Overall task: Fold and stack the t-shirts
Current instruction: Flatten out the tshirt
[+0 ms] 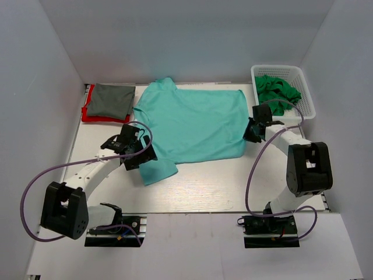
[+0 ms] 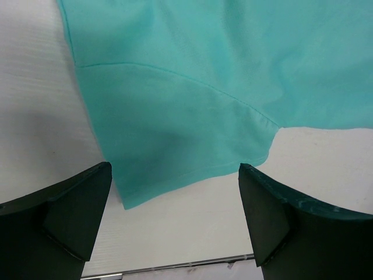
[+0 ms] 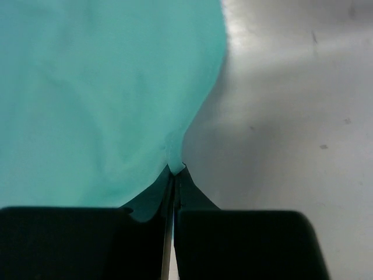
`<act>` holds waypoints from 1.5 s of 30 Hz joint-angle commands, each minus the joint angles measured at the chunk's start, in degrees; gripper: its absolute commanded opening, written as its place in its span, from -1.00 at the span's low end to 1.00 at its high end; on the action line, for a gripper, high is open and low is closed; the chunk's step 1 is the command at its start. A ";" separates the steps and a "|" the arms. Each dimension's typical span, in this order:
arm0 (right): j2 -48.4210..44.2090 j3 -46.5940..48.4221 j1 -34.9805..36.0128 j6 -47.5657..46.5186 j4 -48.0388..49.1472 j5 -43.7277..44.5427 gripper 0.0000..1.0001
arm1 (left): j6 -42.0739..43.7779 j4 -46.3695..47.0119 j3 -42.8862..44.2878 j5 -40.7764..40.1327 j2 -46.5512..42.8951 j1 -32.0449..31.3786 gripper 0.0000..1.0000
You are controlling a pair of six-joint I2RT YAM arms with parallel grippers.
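Teal t-shirt [image 1: 195, 125]: spread flat at centre, one sleeve at 7 o'clock.
Left gripper [image 2: 173, 175]: jaws wide, over that sleeve's hem, holding nothing.
Right gripper [image 3: 175, 170]: clamped on the teal t-shirt's edge at 3 o'clock.
Grey t-shirt [image 1: 112, 99]: folded, atop red t-shirt [image 1: 93, 119], 10 o'clock.
Green t-shirt [image 1: 278, 90]: crumpled in basket [image 1: 308, 96], 1 o'clock.
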 commanded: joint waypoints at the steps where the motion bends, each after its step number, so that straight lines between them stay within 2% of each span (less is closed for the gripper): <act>1: -3.27 7.40 2.72 -6.65 -2.47 -4.94 -1.00 | 1.26 2.04 1.67 -0.28 -0.01 -0.11 0.99; 9: 0.50 14.61 13.36 -9.56 -5.29 -10.21 -1.00 | 2.31 2.56 1.67 -0.28 2.37 0.50 0.99; 12: 5.85 18.83 20.12 -11.92 -6.35 -11.00 -1.00 | 2.93 2.56 2.20 -0.28 3.51 0.50 0.99; 16: 11.57 22.09 24.44 -12.63 -6.52 -12.23 -1.00 | 2.93 2.04 2.73 -0.81 5.35 0.50 0.99; 17: 12.28 22.97 25.93 -12.90 -6.96 -11.54 -0.78 | 2.93 2.04 3.25 -0.81 6.14 0.50 0.99; 20: 14.66 24.47 27.08 -13.43 -8.72 -9.52 -0.55 | 2.93 2.04 3.95 -0.81 7.55 0.50 0.99; 22: 12.65 22.73 26.91 -12.99 -7.85 -8.90 -0.19 | 3.45 2.04 4.75 -0.81 9.30 0.50 0.99; 24: 9.76 20.80 26.73 -11.85 -6.09 -8.02 0.34 | 3.46 2.04 6.41 -0.28 9.84 0.50 0.99; 27: 5.44 19.64 26.47 -10.71 -5.21 -3.80 0.67 | 3.46 3.35 7.04 0.33 12.03 0.50 0.99; 28: 3.34 19.12 26.03 -10.18 -5.12 -3.01 0.71 | 3.46 3.96 7.04 0.33 12.03 0.50 0.99; 32: 1.74 19.11 24.63 -4.47 -11.42 1.21 0.61 | 3.46 5.19 9.05 0.33 14.06 0.50 0.99; 33: 1.74 19.11 23.75 -2.72 -12.66 3.21 0.55 | 3.46 5.72 9.93 0.33 14.84 0.50 0.99; 35: 2.17 18.68 22.78 0.54 -17.06 4.37 0.29 | 3.98 6.34 10.63 0.33 15.46 0.50 0.99; 36: 2.26 18.32 22.52 0.90 -17.77 4.38 0.24 | 3.98 6.34 10.64 0.33 16.16 0.50 0.99; 41: 2.00 15.34 21.90 -0.68 -17.08 -2.90 0.24 | 4.51 5.82 10.47 0.33 17.66 0.50 0.99; 45: 3.49 14.19 21.46 -1.12 -15.31 -3.97 0.24 | 4.51 6.43 9.32 0.86 18.71 0.50 0.99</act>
